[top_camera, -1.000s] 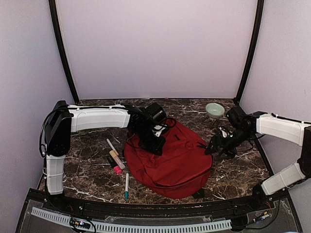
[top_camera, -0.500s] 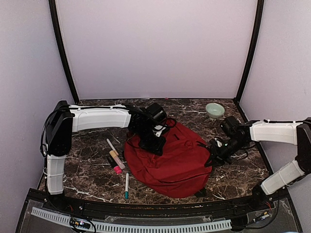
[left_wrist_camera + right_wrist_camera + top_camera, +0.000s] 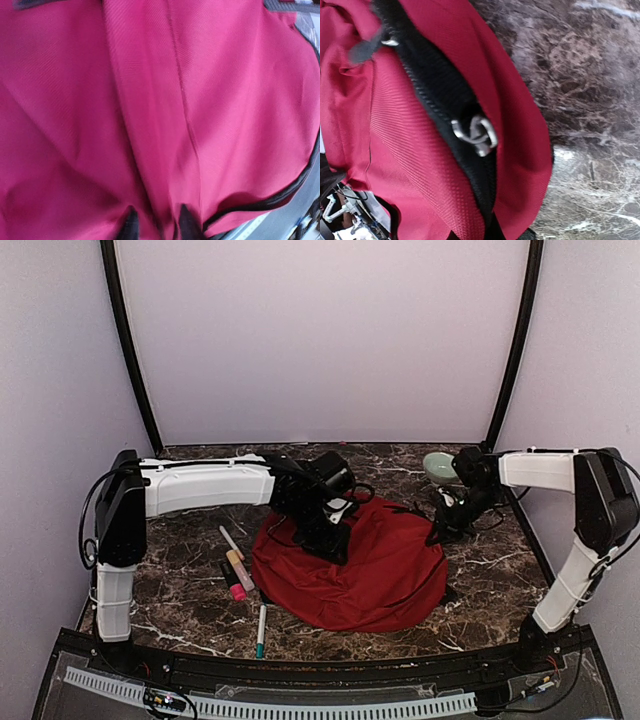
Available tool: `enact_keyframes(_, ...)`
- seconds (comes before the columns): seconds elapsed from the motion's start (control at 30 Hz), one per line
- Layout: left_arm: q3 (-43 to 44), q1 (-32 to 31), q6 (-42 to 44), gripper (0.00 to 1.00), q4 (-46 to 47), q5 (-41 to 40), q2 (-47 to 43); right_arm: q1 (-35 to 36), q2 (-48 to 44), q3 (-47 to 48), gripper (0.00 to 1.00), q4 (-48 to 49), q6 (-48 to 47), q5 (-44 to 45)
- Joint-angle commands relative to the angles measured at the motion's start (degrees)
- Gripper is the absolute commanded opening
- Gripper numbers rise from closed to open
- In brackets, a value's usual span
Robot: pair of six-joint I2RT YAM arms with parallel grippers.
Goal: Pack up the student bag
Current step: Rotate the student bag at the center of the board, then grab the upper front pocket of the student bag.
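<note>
The student bag (image 3: 370,575), a large red backpack, lies flat in the middle of the marble table. My left gripper (image 3: 335,545) is at the bag's middle, just opening on a fold of cloth. In the left wrist view its fingertips (image 3: 129,226) stand slightly apart, open, with a ridge of red fabric (image 3: 225,100) between them. My right gripper (image 3: 438,532) is at the bag's upper right edge, shut on the black zipper band. In the right wrist view that band, with its metal zipper pull (image 3: 476,134), runs down into the jaws (image 3: 487,234) at the frame's bottom edge, red cloth (image 3: 395,150) on both sides.
Left of the bag lie a thin white pen (image 3: 231,541), a yellowish marker (image 3: 240,568), a pink highlighter (image 3: 234,586) and a teal-capped pen (image 3: 261,628). A pale green bowl (image 3: 438,467) stands at the back right, just behind the right gripper.
My right gripper reached the bag's right edge, shut on it and drew it toward the back right; the bag spread rightward. My left gripper's fingers parted a little.
</note>
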Motion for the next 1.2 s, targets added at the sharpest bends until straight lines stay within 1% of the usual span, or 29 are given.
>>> enact_keyframes(0.0,4.6,-0.3,8.1,0.43,-8.6,-6.0,-5.0,-0.9,-2.6,-2.6,0.04,-2.2,-3.2,2.8)
enact_keyframes(0.07,6.3,0.3,11.7,0.52,-9.5,-8.6,-6.2,-0.9,-4.0,-3.4,0.11,-2.9,-3.3,2.6)
enact_keyframes(0.1,7.0,0.9,13.6,0.56,-9.6,-9.0,-6.5,-0.9,-4.6,-3.5,0.15,-3.4,-3.3,2.8)
enact_keyframes(0.13,7.7,1.5,15.4,0.57,-9.6,-9.2,-6.6,-0.9,-5.2,-3.3,0.18,-4.1,-3.2,3.5)
enact_keyframes(0.27,8.5,4.5,23.5,0.59,-6.7,-9.1,-6.3,-0.9,-9.4,-1.7,0.34,-6.7,-2.1,6.2)
enact_keyframes(0.3,8.6,5.7,24.8,0.59,-5.5,-7.4,-5.9,-0.9,-10.1,-1.5,0.38,-7.4,-1.6,6.8)
enact_keyframes(0.4,9.6,9.9,26.7,0.58,-1.7,-0.3,-3.9,-0.9,-12.6,-1.6,0.44,-8.7,0.1,7.7)
enact_keyframes(0.47,9.8,11.1,30.4,0.58,1.1,2.8,-2.8,-0.9,-14.5,-2.1,0.47,-9.2,1.4,8.0)
enact_keyframes(0.57,9.4,11.2,36.8,0.56,5.4,2.7,-0.7,-0.9,-17.9,-3.7,0.49,-9.6,4.0,7.9)
enact_keyframes(0.7,8.5,11.4,43.0,0.54,13.0,5.3,2.2,-0.7,-22.6,-6.4,0.5,-9.6,7.5,6.9)
enact_keyframes(0.8,3.4,11.5,47.1,0.54,23.0,7.8,2.1,-0.7,-25.7,-7.7,0.5,-9.8,10.1,6.5)
enact_keyframes(0.9,-0.7,11.6,52.4,0.52,30.2,10.1,2.4,-0.6,-28.3,-8.6,0.5,-10.1,12.3,6.2)
enact_keyframes(0.97,-0.9,11.8,54.7,0.5,31.9,10.0,3.2,-0.5,-29.9,-9.0,0.5,-10.2,13.8,6.2)
enact_keyframes(1.17,-1.5,12.5,63.8,0.51,30.2,15.6,5.6,-0.3,-33.2,-11.2,0.5,-10.6,16.6,6.3)
